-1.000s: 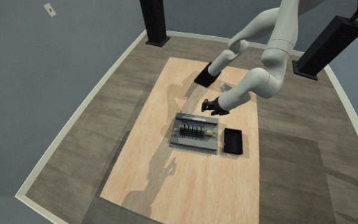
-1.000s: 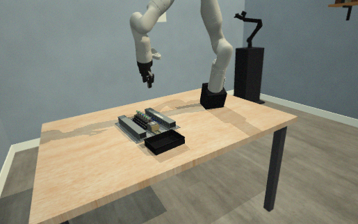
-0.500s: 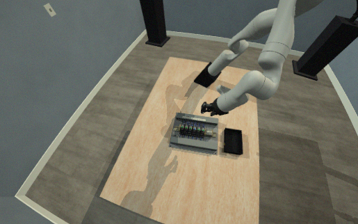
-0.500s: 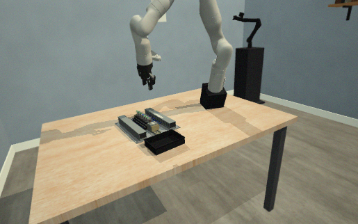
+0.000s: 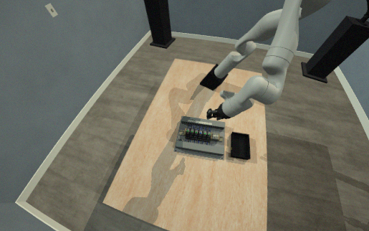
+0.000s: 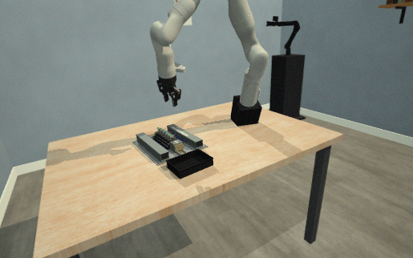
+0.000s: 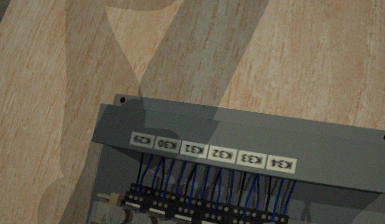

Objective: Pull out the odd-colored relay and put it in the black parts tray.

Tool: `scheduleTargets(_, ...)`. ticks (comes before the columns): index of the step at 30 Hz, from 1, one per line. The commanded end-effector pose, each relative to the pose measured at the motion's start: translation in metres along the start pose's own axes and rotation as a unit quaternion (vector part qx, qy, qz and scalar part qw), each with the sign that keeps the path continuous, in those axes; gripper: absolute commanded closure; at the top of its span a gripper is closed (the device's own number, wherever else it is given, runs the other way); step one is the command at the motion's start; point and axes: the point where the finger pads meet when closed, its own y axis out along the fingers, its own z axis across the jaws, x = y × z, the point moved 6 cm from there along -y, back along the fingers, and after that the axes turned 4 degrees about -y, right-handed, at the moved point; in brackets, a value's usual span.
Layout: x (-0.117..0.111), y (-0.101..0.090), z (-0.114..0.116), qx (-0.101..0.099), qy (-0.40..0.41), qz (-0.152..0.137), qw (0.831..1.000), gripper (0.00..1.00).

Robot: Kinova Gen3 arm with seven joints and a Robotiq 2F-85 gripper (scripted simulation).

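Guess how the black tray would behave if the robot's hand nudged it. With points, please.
The black tray (image 5: 240, 145) (image 6: 190, 163) would probably slide rather than tip, being low with a broad, flat base. Its straight, upright walls look stiff, so it likely wouldn't flop. It seems empty, so it may be light and shift easily.

- Overhead and exterior: moderate light; arm shadows on wooden table (image 5: 208, 194) (image 6: 109, 188).
- Wrist: dimmer; broad shadow crosses panel (image 7: 243, 130).
- Fine relay detail soft, small in top view.
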Motion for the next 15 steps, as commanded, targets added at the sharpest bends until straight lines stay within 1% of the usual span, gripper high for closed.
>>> scheduleTargets(1, 0.001, 0.002, 0.000, 0.002, -0.014, -0.002, 1.000, 0.39)
scheduleTargets(15, 0.004, 0.017, 0.005, 0.015, -0.101, -0.012, 0.995, 0.39)
